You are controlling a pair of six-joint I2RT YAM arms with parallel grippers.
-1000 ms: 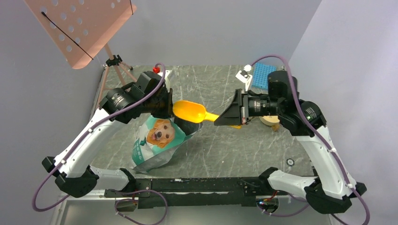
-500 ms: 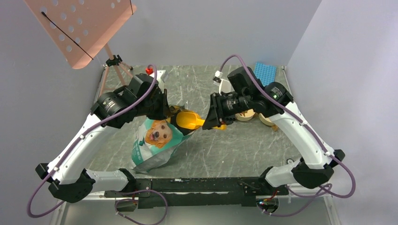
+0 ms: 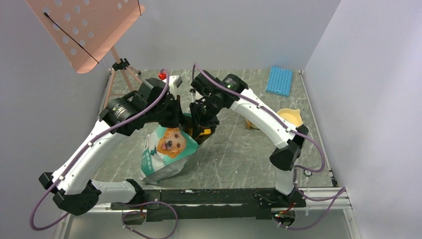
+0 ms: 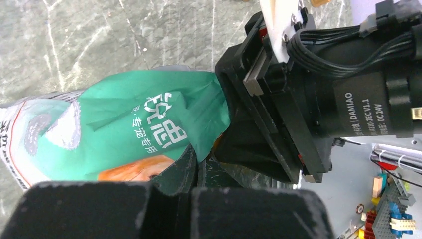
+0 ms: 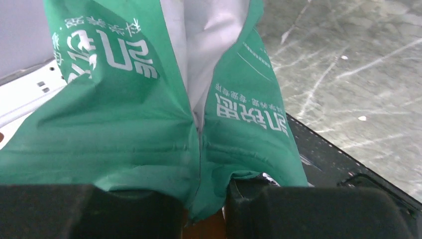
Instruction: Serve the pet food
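The pet food itself shows in none of the views; judging by the set-up, it lies hidden inside the green bag [image 3: 166, 149] with the dog's face, which stands slumped on the desk [image 3: 234, 149] between the two arms. The left claw [image 3: 175, 113] is clenched on the bag's upper rim, holding the mouth up. The right claw [image 3: 201, 125] grasps the handle of the orange scoop [image 3: 205, 132]. That is what has just changed: a second ago the scoop hung level and in plain sight above the desk to the bag's right, and the right arm has since swung across and tipped it down, so that only a sliver of orange now peeks out at the mouth. The right wrist view is filled with green foil folds, which fits a scoop pushed into the opening. I judge the scooping step is under way and nothing is served yet; one pale yellow bowl [image 3: 291, 117] sits well apart at the right edge. By count: one bag, one scoop, two bowls, one blue rack [image 3: 278, 79] at the far corner.
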